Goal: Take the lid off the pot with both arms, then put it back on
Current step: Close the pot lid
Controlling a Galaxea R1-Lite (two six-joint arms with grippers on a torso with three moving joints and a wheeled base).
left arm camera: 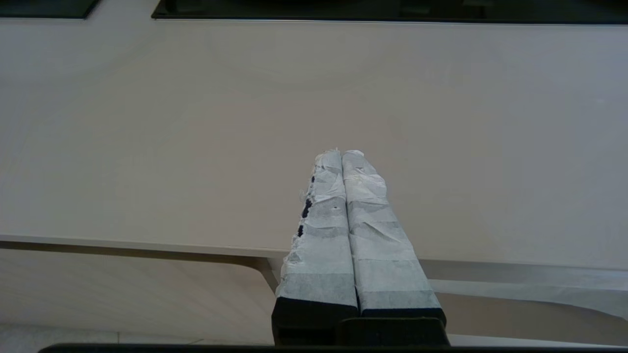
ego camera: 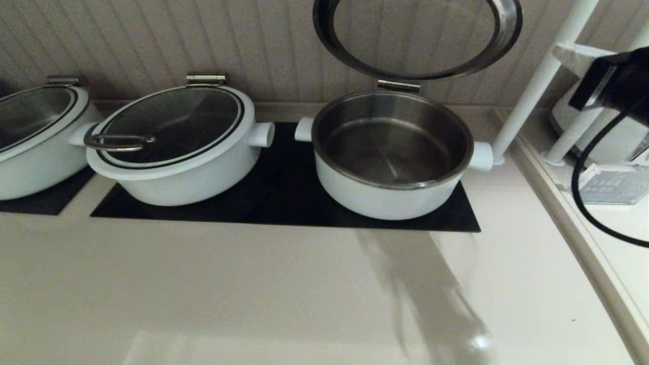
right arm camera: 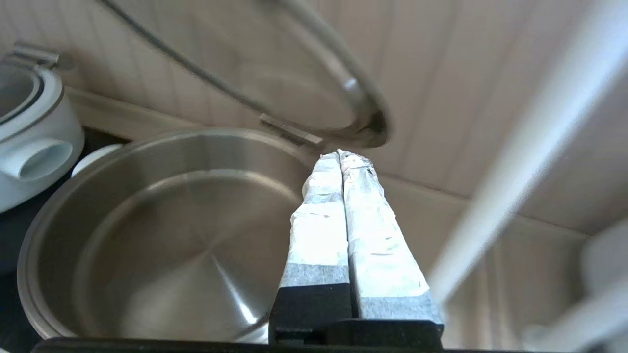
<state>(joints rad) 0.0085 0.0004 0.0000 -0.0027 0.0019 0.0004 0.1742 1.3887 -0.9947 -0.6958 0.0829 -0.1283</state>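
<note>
The pot (ego camera: pixel 390 167) sits open on the black mat (ego camera: pixel 284 203), its steel inside bare. The lid (ego camera: pixel 417 38) stands swung up on its hinge clip (ego camera: pixel 398 85) at the back rim, leaning toward the wall. The right gripper (right arm camera: pixel 341 155) hangs to the right of the pot near the white pole, fingers pressed together and holding nothing. The left gripper (left arm camera: pixel 340 153) is over bare counter (left arm camera: pixel 196 147) near its front edge, fingers together too. A second pot (ego camera: pixel 177 147) stands covered beside the open one
</note>
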